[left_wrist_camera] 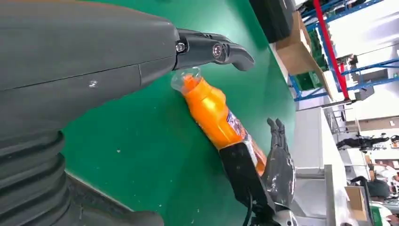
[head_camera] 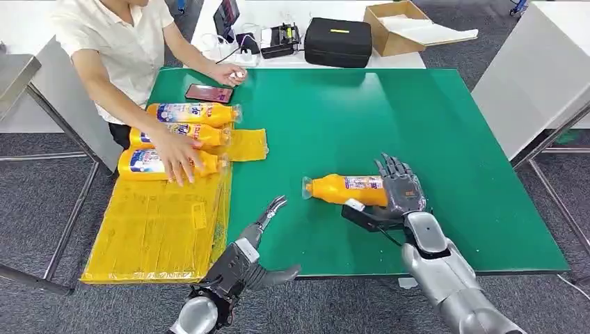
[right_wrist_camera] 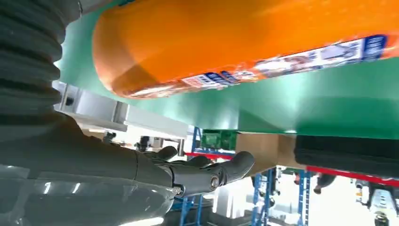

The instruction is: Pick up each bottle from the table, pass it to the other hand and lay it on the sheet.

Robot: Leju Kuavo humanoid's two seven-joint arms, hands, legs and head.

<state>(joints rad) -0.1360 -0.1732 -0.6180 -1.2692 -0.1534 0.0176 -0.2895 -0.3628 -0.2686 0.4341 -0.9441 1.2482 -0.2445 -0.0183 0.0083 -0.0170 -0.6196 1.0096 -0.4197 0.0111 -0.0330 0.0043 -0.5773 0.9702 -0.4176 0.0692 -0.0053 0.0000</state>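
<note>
An orange bottle (head_camera: 344, 189) (left_wrist_camera: 211, 113) (right_wrist_camera: 244, 42) lies on its side on the green table (head_camera: 417, 111), cap end toward the sheet. My right hand (head_camera: 402, 193) (left_wrist_camera: 277, 165) is at its base, fingers (right_wrist_camera: 202, 172) straight behind it and thumb in front, not closed on it. Open and holding nothing, my left hand (head_camera: 254, 254) (left_wrist_camera: 94, 61) hovers by the table's front edge, fingertips pointing at the cap. The yellow sheet (head_camera: 160, 229) lies at the left and carries three orange bottles (head_camera: 195, 113) at its far end.
A person at the far left rests one hand (head_camera: 177, 153) on the bottles on the sheet and the other near a phone (head_camera: 209, 92). Beyond the table stand a black case (head_camera: 339, 42) and a cardboard box (head_camera: 393, 28).
</note>
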